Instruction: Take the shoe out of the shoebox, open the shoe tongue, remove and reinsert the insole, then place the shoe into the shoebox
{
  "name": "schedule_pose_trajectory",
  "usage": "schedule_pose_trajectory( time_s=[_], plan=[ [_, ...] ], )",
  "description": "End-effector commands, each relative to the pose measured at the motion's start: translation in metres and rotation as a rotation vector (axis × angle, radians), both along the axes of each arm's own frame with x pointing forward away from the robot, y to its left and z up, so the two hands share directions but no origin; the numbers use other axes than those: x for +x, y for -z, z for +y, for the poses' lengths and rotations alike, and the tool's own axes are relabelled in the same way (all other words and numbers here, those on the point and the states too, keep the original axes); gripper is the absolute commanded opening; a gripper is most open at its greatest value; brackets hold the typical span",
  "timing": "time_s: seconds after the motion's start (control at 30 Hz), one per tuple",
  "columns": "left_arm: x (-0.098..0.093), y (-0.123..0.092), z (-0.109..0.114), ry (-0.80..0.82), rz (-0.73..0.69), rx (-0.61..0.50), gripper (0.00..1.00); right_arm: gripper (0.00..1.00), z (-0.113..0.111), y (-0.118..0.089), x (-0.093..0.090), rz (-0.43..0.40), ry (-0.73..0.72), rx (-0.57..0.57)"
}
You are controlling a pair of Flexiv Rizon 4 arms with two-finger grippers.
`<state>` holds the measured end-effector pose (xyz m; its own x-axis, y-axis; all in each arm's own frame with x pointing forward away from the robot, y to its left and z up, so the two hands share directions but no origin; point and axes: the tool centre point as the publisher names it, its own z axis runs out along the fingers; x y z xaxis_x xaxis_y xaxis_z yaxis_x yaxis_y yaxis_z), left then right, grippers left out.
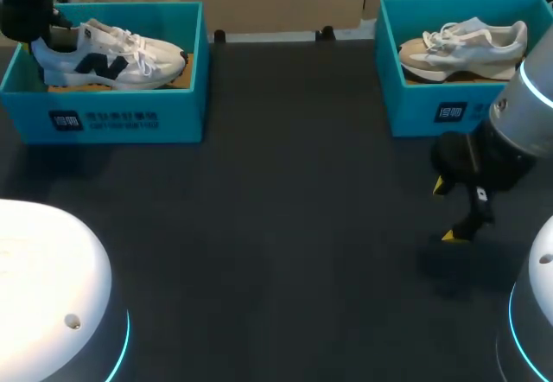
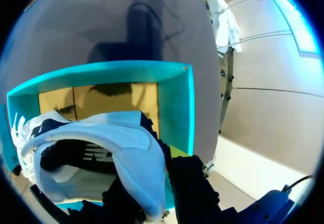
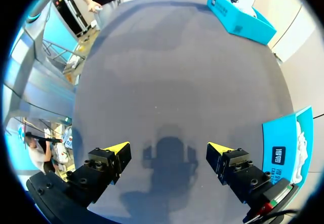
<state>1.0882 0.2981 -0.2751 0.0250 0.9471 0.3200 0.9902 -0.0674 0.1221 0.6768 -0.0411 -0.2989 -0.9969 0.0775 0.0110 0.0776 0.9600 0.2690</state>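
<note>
Teal box [image 1: 121,118] at my far left holds the white shoe [image 1: 112,56], being lowered back in. My left gripper [image 1: 41,45] is at its heel, and the fingers seem to pinch the heel from both sides, though their tips are hidden. I judge the last step begun: only the return remains. My right gripper [image 3: 168,148] hangs wide open and empty over the table [image 1: 285,183].

Black right hand [image 3: 168,148] has yellow-tipped, screwed fingers [image 3: 101,165].
</note>
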Motion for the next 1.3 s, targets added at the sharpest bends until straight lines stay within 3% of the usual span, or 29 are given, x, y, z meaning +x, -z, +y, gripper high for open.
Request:
schedule_pose_trajectory(
  time_s=[0.03, 0.37, 0.73, 1.3],
  plan=[
    [0.007, 0.002, 0.002, -0.004, 0.010, -0.001, 0.00, 1.00, 0.000, 0.001, -0.001, -0.002, -0.001, 0.000],
    [-0.004, 0.011, 0.010, -0.004, 0.035, -0.005, 0.00, 1.00, 0.000, 0.001, -0.001, -0.002, -0.001, 0.000],
    [-0.029, 0.019, 0.016, 0.019, 0.043, -0.006, 0.00, 1.00, 0.000, 0.001, -0.001, -0.002, -0.001, 0.000],
    [-0.032, 0.037, 0.007, 0.005, 0.089, 0.000, 0.00, 1.00, 0.000, 0.001, -0.001, -0.002, -0.001, 0.000]
  ],
)
